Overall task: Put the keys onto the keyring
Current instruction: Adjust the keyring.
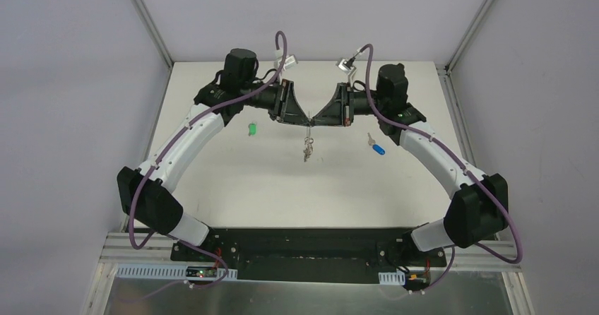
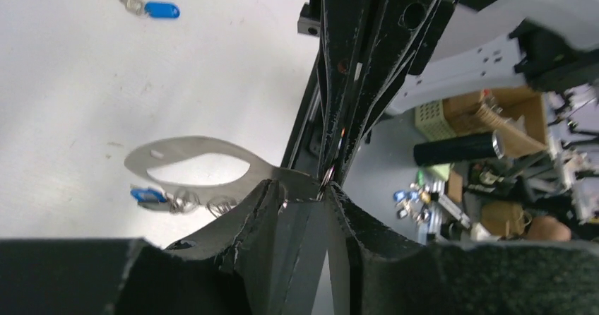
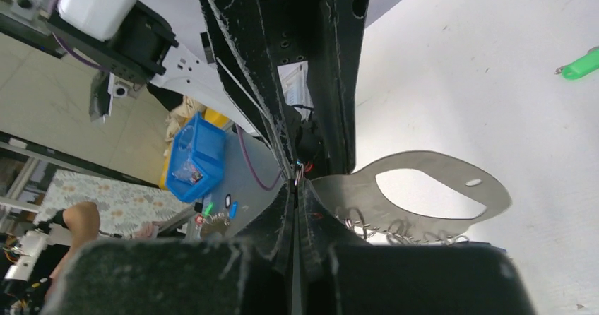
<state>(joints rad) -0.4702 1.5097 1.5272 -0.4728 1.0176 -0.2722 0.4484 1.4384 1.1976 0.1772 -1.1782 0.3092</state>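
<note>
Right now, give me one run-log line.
right gripper: shut on keyring | left gripper: tips alongside, grip unclear | green key, blue key: on table, unthreaded

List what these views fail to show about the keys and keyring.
Top view: keyring too small, details indistinct.
Right wrist: green key cut off by the right edge; linked rings partly behind the right tool.
Left wrist: keyring's pinched end hidden between the right tool's tips.

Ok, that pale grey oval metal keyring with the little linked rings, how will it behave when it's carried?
The keyring holds its flat oval shape jutting out from one pinched end, so probably stiff. Its linked rings sag beneath, so they'll likely swing loosely.
</note>
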